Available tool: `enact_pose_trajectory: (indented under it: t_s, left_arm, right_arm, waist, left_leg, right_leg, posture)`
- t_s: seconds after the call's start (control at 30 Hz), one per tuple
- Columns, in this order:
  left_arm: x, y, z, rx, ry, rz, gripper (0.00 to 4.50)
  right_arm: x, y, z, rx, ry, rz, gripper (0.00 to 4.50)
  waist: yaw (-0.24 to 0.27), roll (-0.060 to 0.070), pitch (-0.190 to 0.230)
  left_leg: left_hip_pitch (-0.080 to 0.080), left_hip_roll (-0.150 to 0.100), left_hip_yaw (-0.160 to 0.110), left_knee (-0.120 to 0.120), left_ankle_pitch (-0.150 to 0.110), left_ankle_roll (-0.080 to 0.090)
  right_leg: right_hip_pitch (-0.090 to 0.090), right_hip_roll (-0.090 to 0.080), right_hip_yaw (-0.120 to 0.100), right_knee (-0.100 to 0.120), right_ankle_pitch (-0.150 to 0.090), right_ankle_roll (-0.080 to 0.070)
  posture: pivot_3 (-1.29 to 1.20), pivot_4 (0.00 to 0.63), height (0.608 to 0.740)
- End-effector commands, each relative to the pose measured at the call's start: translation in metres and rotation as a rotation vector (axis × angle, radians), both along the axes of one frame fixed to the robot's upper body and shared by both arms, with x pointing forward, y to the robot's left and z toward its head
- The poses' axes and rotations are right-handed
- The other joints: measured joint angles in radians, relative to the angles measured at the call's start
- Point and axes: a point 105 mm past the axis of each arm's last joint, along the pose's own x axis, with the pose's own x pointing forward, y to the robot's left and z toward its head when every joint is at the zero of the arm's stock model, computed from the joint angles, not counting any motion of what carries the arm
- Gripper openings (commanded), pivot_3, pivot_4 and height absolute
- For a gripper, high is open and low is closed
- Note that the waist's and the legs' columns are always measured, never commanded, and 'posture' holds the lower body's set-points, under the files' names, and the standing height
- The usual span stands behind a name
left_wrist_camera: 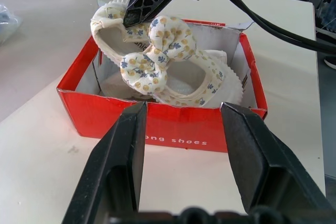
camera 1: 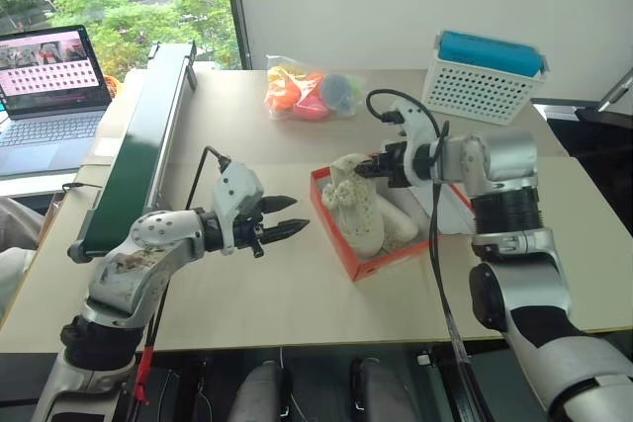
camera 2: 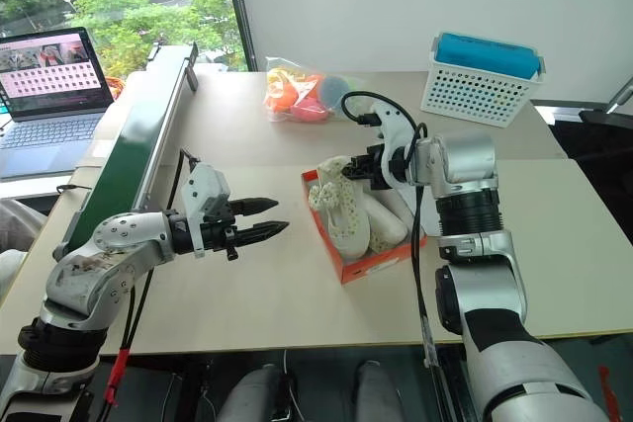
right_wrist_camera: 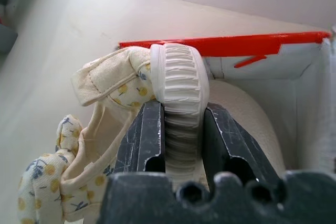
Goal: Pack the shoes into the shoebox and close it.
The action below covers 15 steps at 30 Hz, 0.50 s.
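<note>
The red shoebox (camera 1: 339, 240) stands open on the table, right of centre. One cream shoe (camera 1: 354, 203) with a flowered bow is tipped up over the box's left end. My right gripper (camera 1: 369, 167) is shut on that shoe's white ribbed sole (right_wrist_camera: 178, 82) near the heel. The other shoe (camera 1: 403, 227) lies flat inside the box beside it. My left gripper (camera 1: 300, 213) hovers a little left of the box, pointing at it, open with nothing between its fingers (left_wrist_camera: 121, 161). The box's lid is mostly hidden behind my right arm.
A clear bag of orange and blue toys (camera 1: 312, 92) lies behind the box. A white basket with a blue top (camera 1: 483, 78) stands at the back right. A long green panel (camera 1: 148, 140) runs along the table's left side, with a laptop (camera 1: 47, 86) beyond it.
</note>
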Motion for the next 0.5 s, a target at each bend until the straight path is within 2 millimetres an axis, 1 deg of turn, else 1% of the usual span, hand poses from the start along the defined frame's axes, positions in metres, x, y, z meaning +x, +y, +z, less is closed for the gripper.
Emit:
enact_pose_trajectory:
  t_s: [0.03,0.27,0.4,0.5]
  left_arm:
    - [-0.002,-0.002,0.009,-0.004,-0.030,-0.015,2.36]
    - [-0.003,-0.002,0.010,-0.004,-0.032,-0.013,2.36]
    - [-0.004,-0.002,0.013,-0.007,-0.035,-0.011,2.36]
    - [-0.004,-0.002,0.013,-0.007,-0.033,-0.009,2.36]
  right_arm:
    - [0.004,-0.019,-0.012,-0.104,-0.030,-0.047,0.74]
    - [0.010,-0.026,-0.036,-0.137,0.014,-0.079,0.74]
    - [0.014,-0.037,-0.054,-0.236,0.014,-0.086,0.74]
    - [0.016,-0.037,-0.064,-0.314,-0.006,-0.060,0.74]
  waist:
    - [0.000,0.000,0.000]
    - [0.002,0.000,0.000]
    - [0.003,-0.001,-0.001]
    - [0.002,-0.002,-0.001]
  left_leg:
    - [0.000,0.000,0.000,0.000,0.000,0.000]
    - [0.004,0.000,-0.001,0.002,0.001,0.002]
    - [0.005,0.000,-0.002,0.003,0.001,0.002]
    - [0.006,0.000,-0.002,0.003,0.001,0.002]
  right_leg:
    - [0.000,0.000,0.000,0.000,0.000,0.000]
    - [0.006,0.000,-0.001,-0.001,0.000,0.001]
    - [0.008,0.000,-0.001,-0.001,0.001,0.002]
    - [0.009,0.000,-0.001,-0.001,0.001,0.002]
  posture:
    - [0.00,0.150,0.699]
    - [0.00,0.150,0.699]
    - [0.00,0.150,0.699]
    - [0.00,0.150,0.699]
